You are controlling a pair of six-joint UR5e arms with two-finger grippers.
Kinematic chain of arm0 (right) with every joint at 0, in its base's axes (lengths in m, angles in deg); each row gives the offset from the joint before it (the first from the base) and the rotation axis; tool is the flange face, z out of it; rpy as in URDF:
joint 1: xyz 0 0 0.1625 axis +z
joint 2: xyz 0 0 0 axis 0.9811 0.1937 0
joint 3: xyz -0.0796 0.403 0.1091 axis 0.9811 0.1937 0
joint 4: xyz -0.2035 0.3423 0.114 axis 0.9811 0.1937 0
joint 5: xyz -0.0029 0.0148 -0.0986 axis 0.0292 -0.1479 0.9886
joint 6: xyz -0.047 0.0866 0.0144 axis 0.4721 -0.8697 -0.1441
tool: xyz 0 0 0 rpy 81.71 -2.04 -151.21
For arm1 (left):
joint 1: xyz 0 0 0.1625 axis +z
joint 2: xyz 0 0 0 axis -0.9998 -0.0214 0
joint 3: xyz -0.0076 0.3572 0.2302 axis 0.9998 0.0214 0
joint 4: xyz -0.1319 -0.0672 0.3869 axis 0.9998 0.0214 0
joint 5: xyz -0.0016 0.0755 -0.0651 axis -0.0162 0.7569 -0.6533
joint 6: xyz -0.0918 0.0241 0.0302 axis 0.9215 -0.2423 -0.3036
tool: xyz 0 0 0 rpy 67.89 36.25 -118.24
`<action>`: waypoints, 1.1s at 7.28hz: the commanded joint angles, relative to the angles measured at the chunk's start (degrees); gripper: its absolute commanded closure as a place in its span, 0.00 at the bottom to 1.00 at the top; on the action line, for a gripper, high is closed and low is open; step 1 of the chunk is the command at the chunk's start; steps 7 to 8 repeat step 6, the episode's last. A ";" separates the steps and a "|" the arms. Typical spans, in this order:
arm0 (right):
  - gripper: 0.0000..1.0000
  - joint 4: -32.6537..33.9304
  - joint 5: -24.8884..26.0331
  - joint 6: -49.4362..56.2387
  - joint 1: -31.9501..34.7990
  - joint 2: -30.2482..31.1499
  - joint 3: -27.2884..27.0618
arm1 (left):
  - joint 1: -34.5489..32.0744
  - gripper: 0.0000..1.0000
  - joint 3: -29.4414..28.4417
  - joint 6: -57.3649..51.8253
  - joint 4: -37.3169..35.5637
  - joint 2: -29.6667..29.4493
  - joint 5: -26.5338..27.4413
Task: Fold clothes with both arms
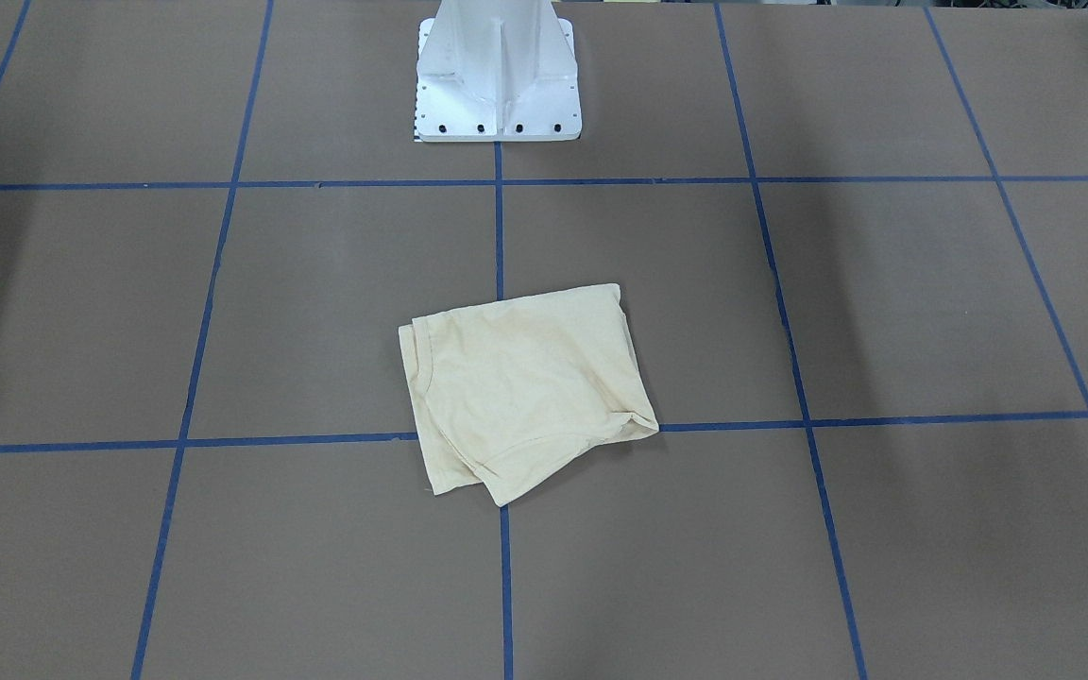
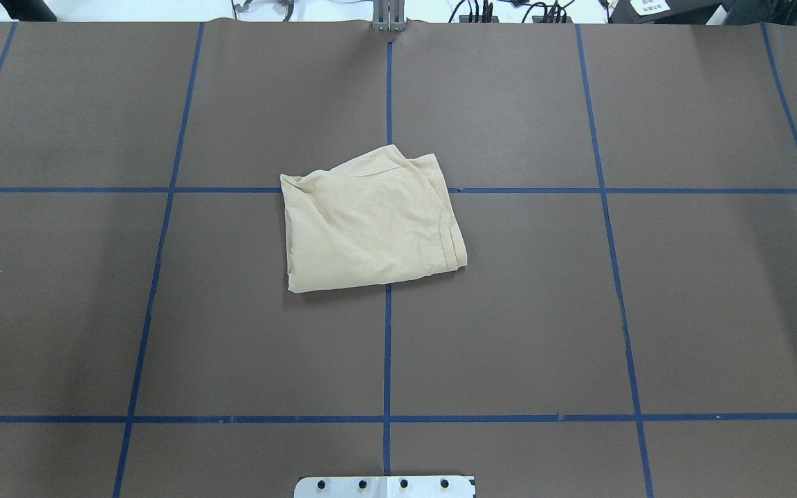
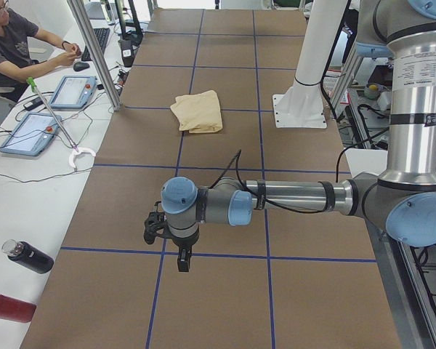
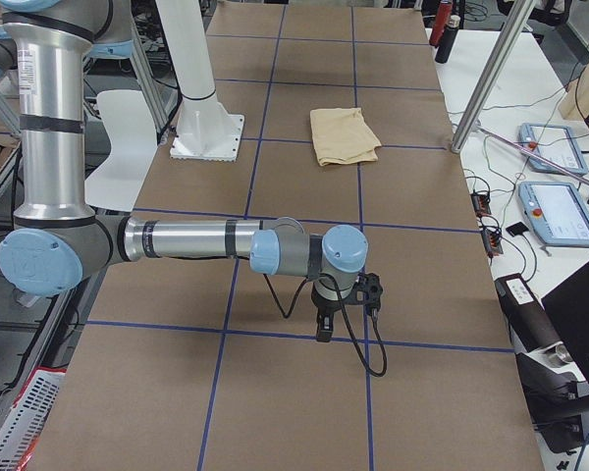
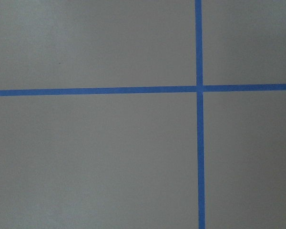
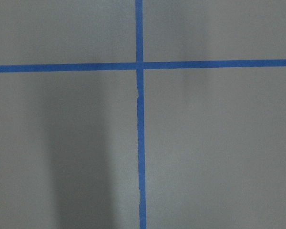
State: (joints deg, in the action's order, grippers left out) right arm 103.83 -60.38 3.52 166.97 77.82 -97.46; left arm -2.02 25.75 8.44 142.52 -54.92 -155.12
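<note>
While both arms are parked at the table ends, folded shirt is left alone at centre

The shirt (image 2: pixel 371 221) is seen lying flat on the table (image 2: pixel 509 311) as a small, roughly four-sided packet. It is laid right over the middle tape line (image 2: pixel 387 346), a little way out from the white base (image 1: pixel 499 85). No print is shown; only plain cream cloth and a stitched hem along one edge are turned up. The layers are not squared: one corner of an under layer is seen poking past the edge farthest from the base, and a small pucker is left at another corner. The fold is judged done or close to done, with at most a tidy of that stray corner left.

The left arm (image 3: pixel 291 195) is stretched low over one end of the table and the right arm (image 4: pixel 187 238) over the other, both well apart from the shirt. This is read as a rest pose, so that the cloth is kept untouched and in clear view. The left claw (image 3: pixel 182 263) and right claw (image 4: pixel 322 334) are pointed down at bare table. Both are caught only from the side, so how far either is open cannot be told; no cloth is seen hanging from either. Only tape crossings are shown by the wrist cameras. A seated person (image 3: pixel 14 43) is seen beside the table, hands off it
</note>
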 commanded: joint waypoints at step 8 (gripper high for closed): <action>0.00 0.02 0.00 -0.20 0.01 -0.59 -0.35 | 0.70 0.01 -0.02 0.00 -0.09 0.00 -0.09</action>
